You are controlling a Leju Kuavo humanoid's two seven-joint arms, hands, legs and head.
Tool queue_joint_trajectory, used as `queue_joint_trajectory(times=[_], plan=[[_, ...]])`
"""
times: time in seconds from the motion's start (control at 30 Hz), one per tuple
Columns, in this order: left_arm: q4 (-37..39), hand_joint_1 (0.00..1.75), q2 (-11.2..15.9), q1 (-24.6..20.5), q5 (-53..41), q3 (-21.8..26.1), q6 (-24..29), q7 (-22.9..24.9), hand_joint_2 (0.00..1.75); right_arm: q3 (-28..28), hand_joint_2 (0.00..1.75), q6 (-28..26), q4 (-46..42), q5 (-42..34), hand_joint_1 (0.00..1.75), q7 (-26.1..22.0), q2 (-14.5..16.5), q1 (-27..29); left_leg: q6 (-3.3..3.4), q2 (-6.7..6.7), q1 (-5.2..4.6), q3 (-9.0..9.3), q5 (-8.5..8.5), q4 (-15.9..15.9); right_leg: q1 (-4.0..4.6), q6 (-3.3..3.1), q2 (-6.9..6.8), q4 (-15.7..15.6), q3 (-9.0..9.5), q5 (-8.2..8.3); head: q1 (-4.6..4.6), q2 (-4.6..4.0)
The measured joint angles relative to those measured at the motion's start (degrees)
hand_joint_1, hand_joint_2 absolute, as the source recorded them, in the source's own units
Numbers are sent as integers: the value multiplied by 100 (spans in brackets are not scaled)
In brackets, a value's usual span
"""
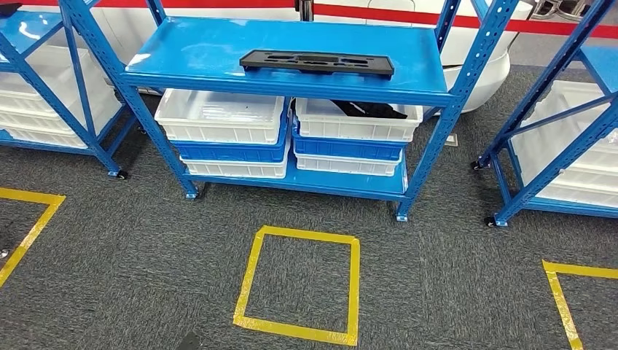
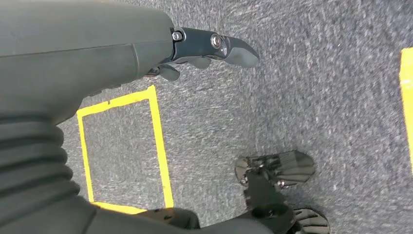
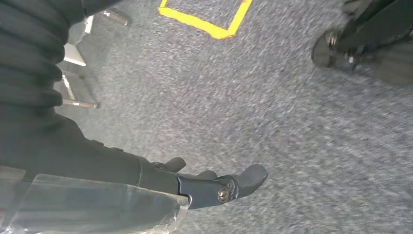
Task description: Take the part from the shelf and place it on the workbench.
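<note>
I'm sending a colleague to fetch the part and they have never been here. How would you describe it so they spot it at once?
Go to the middle blue shelf rack, the one behind the yellow tape square on the carpet. On its upper shelf lies the black part, a long flat plate with cut-outs. Nothing else lies on that shelf; the white bins sit a level lower.

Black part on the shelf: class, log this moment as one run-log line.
stage: approach | black part: flat on top blue shelf, untouched | left hand: empty, above carpet | right hand: empty, above carpet
</note>
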Motion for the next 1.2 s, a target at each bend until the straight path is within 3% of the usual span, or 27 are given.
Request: queue_joint_trajectory(times=[0.03, 0.07, 0.1, 0.17, 0.2, 0.23, 0.33, 0.63, 0.83, 0.93, 1.03, 1.1, 1.2], plan=[[1, 0, -8, 3, -2, 1, -3, 2, 175, 0, 175, 1, 0, 18, 0, 3, -14, 4, -20, 2, 0, -19, 8, 3, -9, 16, -1, 302, -143, -103, 3, 0], [3, 0, -16, 8, -8, 1, -8, 4, 131, 0, 175, 13, 0, 45, 0, 18, -28, 10, -34, 2, 7, -33, 12, 9, -25, 63, -3, 421, -193, -120, -1, 0], [5, 0, -25, 12, -15, 2, -13, 6, 87, 0, 175, 40, 0, 75, 0, 35, -39, 16, -55, 1, 21, -48, 10, 26, -50, 146, -5, 328, -136, -50, 3, 0], [6, 0, -36, 12, -29, 3, -17, 7, 0, 0, 175, 83, 0, 141, 0, 44, -45, 13, -140, -1, 50, -107, -42, 155, -137, 374, -20, -394, 258, 217, 6, 0], [4, 0, -33, 7, -31, 6, -11, 2, 0, 0, 175, 82, -1, 163, 0, 28, -38, 6, -205, -1, 53, -163, -108, 274, -167, 427, -7, -719, 433, 318, 17, 0], [1, 0, -25, 3, -31, 11, -1, -9, 0, 0, 175, 62, -1, 182, 0, 7, -25, -3, -255, -2, 48, -220, -172, 379, -179, 387, 5, -911, 540, 357, 15, 0], [-1, 0, -16, 2, -31, 26, 23, -35, 0, 0, 175, 9, -2, 204, 0, -14, -13, -16, -259, -5, 33, -292, -209, 477, -129, 149, 28, -933, 554, 349, -15, 0], [-1, 0, -22, 5, -30, 81, 303, -320, 0, 0, 175, -3, -1, 278, 0, -13, -10, -9, -288, -5, 46, -266, -153, 428, -92, 130, 25, -936, 553, 364, -17, 0], [-1, 0, -15, 5, -22, 127, 371, -369, 0, -2, 175, -10, -2, 296, 0, -13, -2, -9, -367, -3, 37, -274, -162, 443, -118, 155, 23, -961, 560, 377, -17, 0], [-4, 0, -1, 0, -21, 131, 491, -421, 0, -3, 175, -20, -1, 309, 0, -15, 22, -7, -275, 10, 21, -191, -98, 272, -135, 236, 12, -1077, 620, 422, -28, 0], [-4, 0, -25, -3, -20, 134, 604, -462, 0, -9, 175, -26, -2, 325, 0, -19, 15, -10, -109, 30, 72, -30, 60, -39, -74, 134, -3, -615, 391, 176, -1, 0], [-5, 0, -28, -4, -20, 134, 614, -467, 0, -11, 175, -27, -2, 327, 0, -20, 14, -12, -92, 30, 76, -31, 74, -51, -69, 92, -3, -371, 266, 63, 4, 0], [-5, 0, -28, -4, -20, 134, 616, -469, 0, -12, 175, -27, -2, 329, 0, -20, 16, -12, -90, 31, 76, -32, 72, -51, -70, 88, -2, -319, 238, 42, 6, 0]])
